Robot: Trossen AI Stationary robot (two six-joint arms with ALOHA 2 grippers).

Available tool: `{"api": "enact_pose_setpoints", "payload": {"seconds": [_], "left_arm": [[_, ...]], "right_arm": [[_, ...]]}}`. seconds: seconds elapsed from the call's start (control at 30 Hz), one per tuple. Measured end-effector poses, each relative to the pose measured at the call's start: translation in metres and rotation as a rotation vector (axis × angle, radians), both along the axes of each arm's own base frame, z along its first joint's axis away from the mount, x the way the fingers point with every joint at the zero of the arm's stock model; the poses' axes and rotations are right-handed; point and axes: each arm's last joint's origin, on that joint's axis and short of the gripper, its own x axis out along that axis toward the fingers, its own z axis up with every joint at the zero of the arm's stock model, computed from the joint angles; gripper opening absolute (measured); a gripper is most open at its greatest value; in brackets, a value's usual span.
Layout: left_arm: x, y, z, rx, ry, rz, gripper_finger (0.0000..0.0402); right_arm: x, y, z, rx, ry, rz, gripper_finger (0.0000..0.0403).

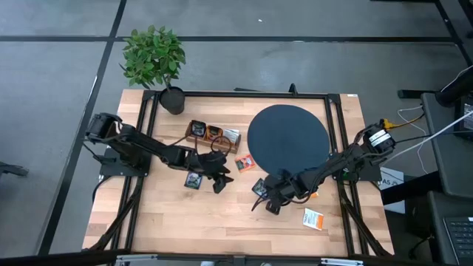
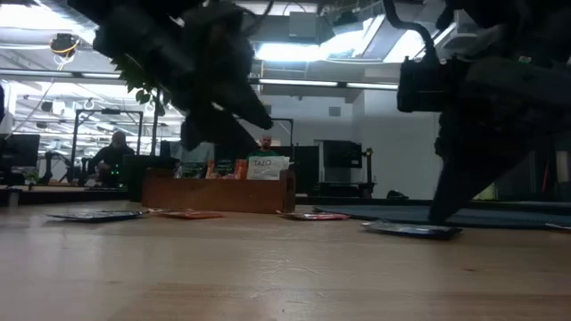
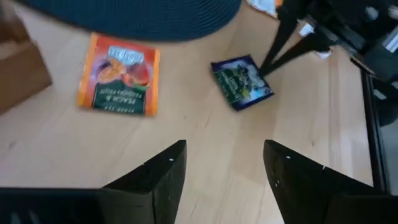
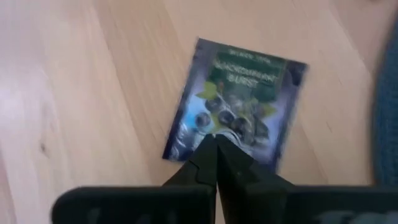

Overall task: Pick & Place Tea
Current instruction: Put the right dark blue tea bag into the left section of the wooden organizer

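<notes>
A dark sachet with green print lies flat on the table just off the near rim of the black disc; it also shows as the dark sachet and the same sachet. My right gripper is shut, with its tips on this sachet. My left gripper is open and hovers over bare wood to the left, touching nothing. A red-orange sachet lies flat beside the disc. Another dark sachet and a white-orange sachet also lie flat. More sachets stand in the wooden tray. My right gripper meets the dark sachet with its shut fingertips, near one edge of the sachet. The fingers slant down from the table's right side. The sachet is flat on the table, not lifted.
The big black disc covers the far right of the table. The tray sits left of it, and a potted plant stands at the far left corner. Bare wood runs along the near edge. People show in the room beyond the table.
</notes>
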Motion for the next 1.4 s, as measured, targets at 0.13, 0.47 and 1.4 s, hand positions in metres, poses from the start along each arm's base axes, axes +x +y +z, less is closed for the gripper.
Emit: {"api": "enact_pose_setpoints", "payload": {"seconds": [0.13,0.47,1.4], "left_arm": [[0.008,0.007,-0.015,-0.069,0.025,0.018,0.0208],[0.042,0.01,-0.033,-0.126,0.071,-0.053,0.0208],[0.048,0.008,-0.033,-0.156,0.107,-0.047,0.0208]], "right_arm": [[0.01,-0.001,-0.01,0.005,-0.026,0.024,0.0004],[0.026,-0.006,-0.02,0.004,-0.094,0.083,0.0004],[0.034,-0.009,0.009,-0.028,-0.108,0.196,0.0002]]}}
